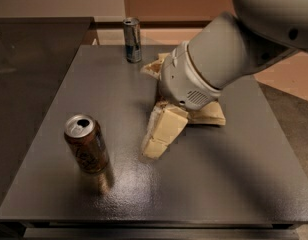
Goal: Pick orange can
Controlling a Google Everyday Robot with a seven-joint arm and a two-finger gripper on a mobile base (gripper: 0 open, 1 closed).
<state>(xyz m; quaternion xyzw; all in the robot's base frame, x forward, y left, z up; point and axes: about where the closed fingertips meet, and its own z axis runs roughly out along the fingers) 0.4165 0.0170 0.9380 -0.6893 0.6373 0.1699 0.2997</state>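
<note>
The orange can [86, 144] stands upright on the dark table [204, 184] at the front left, dark orange-brown with a silver top and an open tab hole. My gripper [156, 141] hangs from the big white arm over the middle of the table, its cream fingers pointing down and to the left. It is to the right of the can, about a can's height away, and touches nothing I can see.
A slim blue-and-silver can [132, 39] stands at the table's far edge. A snack bag [206, 115] lies under and behind the arm, mostly hidden. A darker counter [29, 59] adjoins on the left.
</note>
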